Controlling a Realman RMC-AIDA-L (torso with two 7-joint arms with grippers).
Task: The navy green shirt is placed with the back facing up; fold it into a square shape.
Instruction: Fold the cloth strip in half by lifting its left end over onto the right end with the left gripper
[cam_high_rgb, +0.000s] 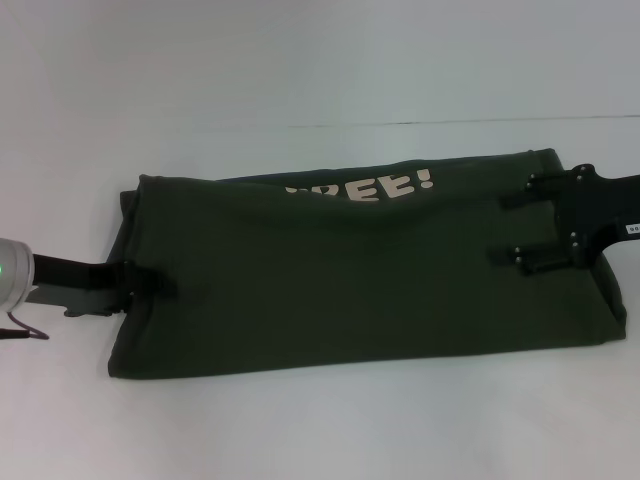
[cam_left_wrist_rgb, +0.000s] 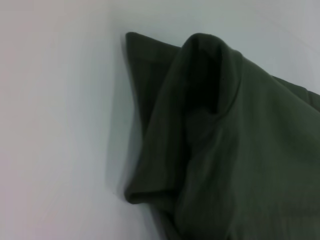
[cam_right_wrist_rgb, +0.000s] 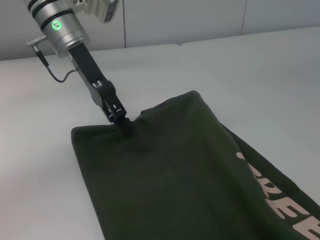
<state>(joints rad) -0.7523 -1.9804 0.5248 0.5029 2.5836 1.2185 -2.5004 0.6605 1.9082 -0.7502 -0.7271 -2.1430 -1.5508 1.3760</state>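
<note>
The navy green shirt (cam_high_rgb: 350, 290) lies folded into a long band across the white table, with its cream lettering (cam_high_rgb: 375, 187) showing along the far edge. My left gripper (cam_high_rgb: 160, 282) is at the band's left end, part open at the cloth there; the right wrist view shows the left gripper (cam_right_wrist_rgb: 122, 122) at that edge. The left wrist view shows raised, bunched shirt folds (cam_left_wrist_rgb: 240, 150) and bare table. My right gripper (cam_high_rgb: 508, 227) hovers open over the band's right end, its two fingers spread wide above the fabric. The shirt (cam_right_wrist_rgb: 170, 180) is also seen from the right wrist.
The white table (cam_high_rgb: 300, 60) stretches around the shirt, with bare surface behind it and in front of it. A seam in the table (cam_high_rgb: 450, 123) runs behind the shirt. A thin cable (cam_high_rgb: 25, 330) hangs from the left wrist.
</note>
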